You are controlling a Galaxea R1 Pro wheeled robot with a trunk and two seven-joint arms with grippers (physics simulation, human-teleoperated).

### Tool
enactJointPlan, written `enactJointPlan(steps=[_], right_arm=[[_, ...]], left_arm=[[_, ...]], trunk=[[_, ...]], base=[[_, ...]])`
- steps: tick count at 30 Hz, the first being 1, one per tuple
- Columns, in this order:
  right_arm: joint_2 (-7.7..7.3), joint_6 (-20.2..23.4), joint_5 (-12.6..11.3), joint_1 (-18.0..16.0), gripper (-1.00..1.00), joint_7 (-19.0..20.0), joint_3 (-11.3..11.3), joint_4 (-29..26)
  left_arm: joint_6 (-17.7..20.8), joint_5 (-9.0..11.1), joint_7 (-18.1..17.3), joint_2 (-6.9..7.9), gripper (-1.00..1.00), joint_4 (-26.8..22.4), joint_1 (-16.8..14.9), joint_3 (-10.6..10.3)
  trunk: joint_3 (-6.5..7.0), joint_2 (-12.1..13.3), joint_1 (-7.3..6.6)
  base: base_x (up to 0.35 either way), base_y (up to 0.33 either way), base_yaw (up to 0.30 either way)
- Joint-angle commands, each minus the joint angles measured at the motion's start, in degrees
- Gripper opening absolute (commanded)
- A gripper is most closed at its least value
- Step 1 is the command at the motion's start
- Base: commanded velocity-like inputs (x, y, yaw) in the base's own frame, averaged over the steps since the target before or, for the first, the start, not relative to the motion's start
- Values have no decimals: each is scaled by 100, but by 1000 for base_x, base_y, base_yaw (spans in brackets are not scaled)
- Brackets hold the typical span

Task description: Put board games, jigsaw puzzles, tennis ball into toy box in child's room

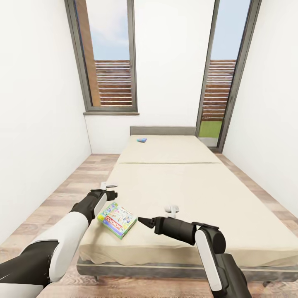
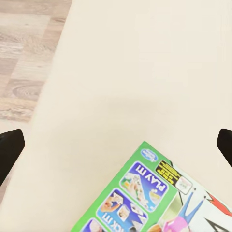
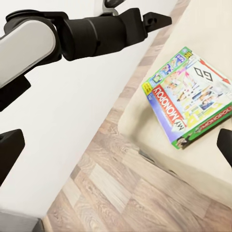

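The left gripper [image 1: 109, 187] hovers wide open just beyond the green-edged Monopoly box [image 1: 117, 219], which lies flat near the bed [image 1: 186, 194] corner. The right gripper [image 1: 172, 209], jaws spread, hangs beside it. A small blue game box [image 1: 142, 140] rests far ahead.

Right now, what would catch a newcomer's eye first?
The colourful green-edged board game lying flat near the bed's near left corner, with both arms reaching over it: left gripper beside the bed's left edge, right gripper above the mattress. Then a small blue box at the bed's far end, under tall windows.
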Motion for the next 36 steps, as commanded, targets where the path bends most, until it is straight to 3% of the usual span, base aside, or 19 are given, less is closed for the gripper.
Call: enactJointPlan(steps=[1,11,29,36], right_arm=[[3,22,24,-3,100,34,9,-3],[3,15,25,9,100,36,33,-3],[3,-15,25,15,100,28,34,-3],[3,-19,25,15,100,20,41,-3]], left_arm=[[29,-5,8,-7,100,-10,-2,42],[22,2,0,-7,100,-10,-2,42],[20,10,-35,-8,100,-10,6,-6],[20,12,-51,-7,100,-10,7,-16]], trunk=[[-24,-44,21],[-204,-445,241],[-204,-445,241],[-204,-445,241]], base=[[0,0,0],[0,0,0],[5,0,0],[196,0,0]])
